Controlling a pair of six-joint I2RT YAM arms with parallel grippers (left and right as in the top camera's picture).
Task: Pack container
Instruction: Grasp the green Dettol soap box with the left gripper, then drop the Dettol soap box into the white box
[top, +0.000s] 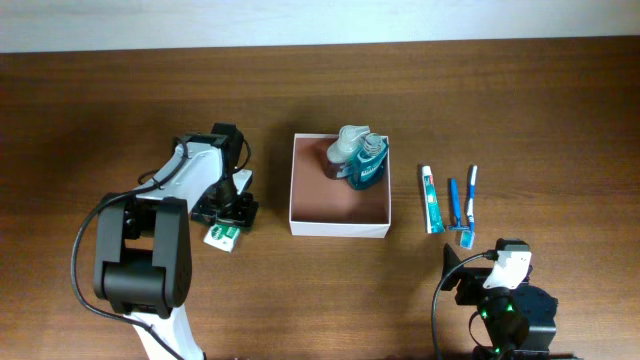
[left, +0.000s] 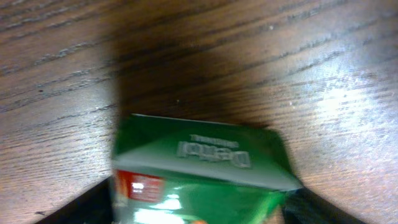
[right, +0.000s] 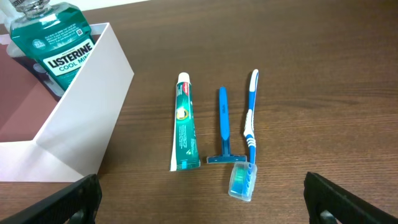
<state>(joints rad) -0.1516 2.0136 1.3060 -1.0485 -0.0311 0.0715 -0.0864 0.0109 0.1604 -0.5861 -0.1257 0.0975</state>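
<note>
While the packing is judged well short of half done, stock stands as follows.

Item 1: container, square, white-walled, brownish-pink inside; mid-desk, slightly nearer the far edge than the near one. Contents: two pieces, both in its far right corner, namely a teal mouthwash bottle and a pale grey-white object touching it, kind not legible. Remaining floor bare.

Items 2–4, unpacked: toothpaste tube, blue razor, capped toothbrush; laid side by side just beside the container, toward the right edge.

Item 5, unpacked: green-and-white carton, flat on the desk, toward the left edge.

Left hand: down over the carton, fingers either side of it; whether they clamp it cannot be told.

Right hand: fingers wide apart, holding nothing, near edge, facing items 2–4.

Outstanding, by estimate: four pieces.
</note>
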